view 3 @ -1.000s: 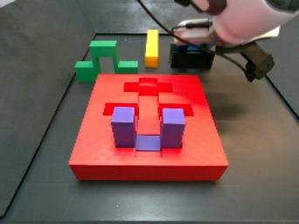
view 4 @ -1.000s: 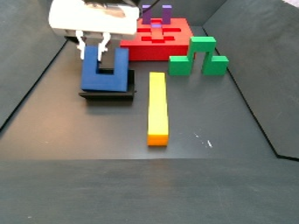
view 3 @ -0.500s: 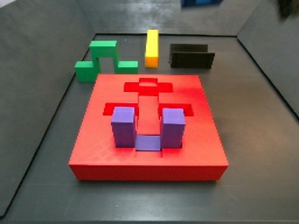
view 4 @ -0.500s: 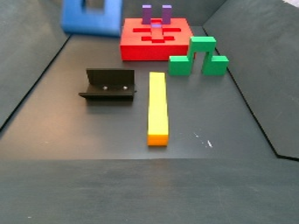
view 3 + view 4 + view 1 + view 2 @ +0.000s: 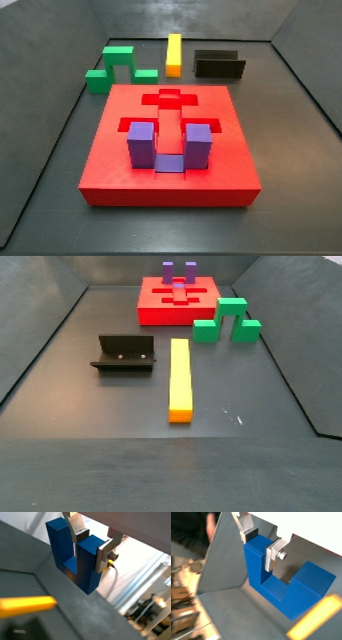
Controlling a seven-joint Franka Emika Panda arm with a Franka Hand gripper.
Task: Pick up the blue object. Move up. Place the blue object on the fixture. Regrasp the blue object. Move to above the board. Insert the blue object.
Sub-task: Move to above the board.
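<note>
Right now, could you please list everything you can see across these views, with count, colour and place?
Board: one, red, middle of the floor, recesses in its top.
Purple block: one, U-shaped, standing in the board's near recess.
Green block: one, arch-shaped with a foot on each side, on the floor beside the board.
Yellow bar: one, lying between the green block and the fixture.
Fixture: one, black, bare.
Blue object: one, dark blue, U-shaped, seen only in both wrist views.
Gripper: one, silver fingers, out of both side views, clamped on one prong of the blue object.
</note>
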